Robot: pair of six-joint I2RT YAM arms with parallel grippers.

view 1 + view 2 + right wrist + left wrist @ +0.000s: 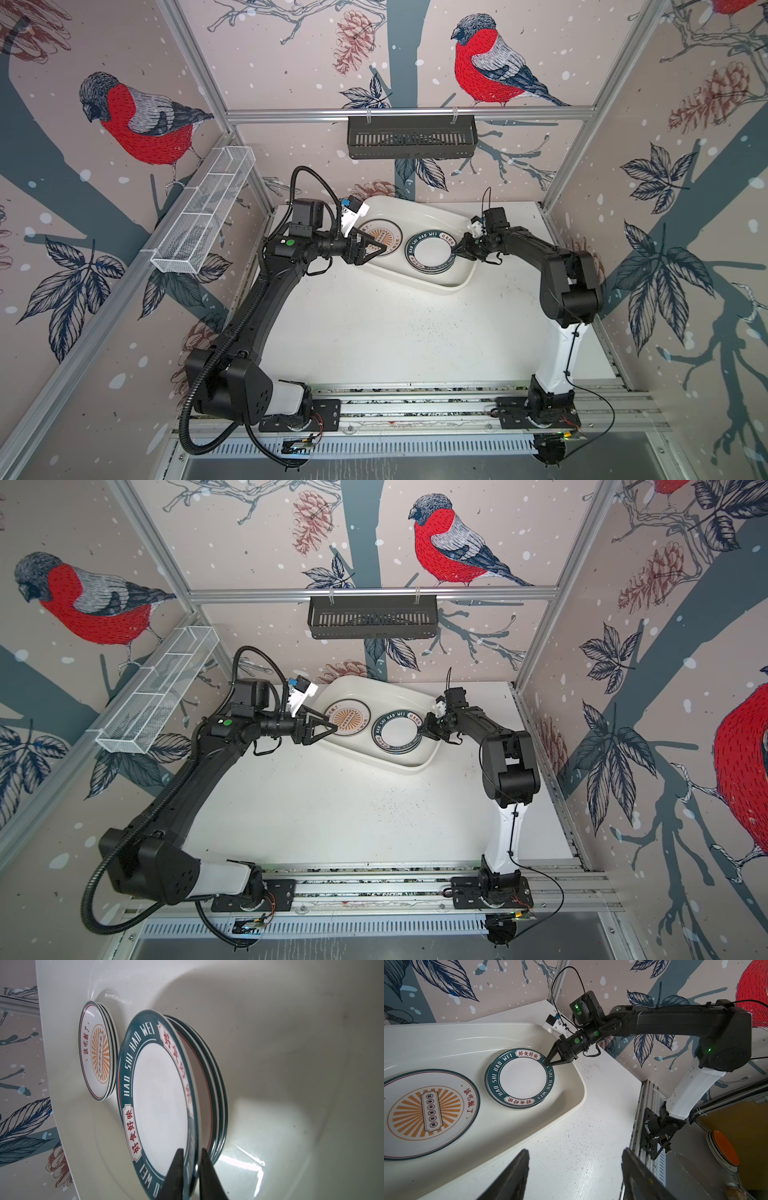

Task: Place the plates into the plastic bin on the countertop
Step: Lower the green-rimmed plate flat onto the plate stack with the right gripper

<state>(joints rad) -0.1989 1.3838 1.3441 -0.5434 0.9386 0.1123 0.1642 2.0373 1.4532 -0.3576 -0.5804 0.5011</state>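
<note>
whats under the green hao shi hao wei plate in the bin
Beneath the top plate, held at its rim by the right gripper, rims of at least two more stacked plates show. Their faces and the plastic bin floor below are covered.

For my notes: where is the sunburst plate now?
In both top views, the sunburst plate lies in the plastic bin's left half, beside the green-rimmed plates, near the left pincer.

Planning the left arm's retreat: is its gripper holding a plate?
No: the left gripper is open, only bare countertop between its jaws.
</note>
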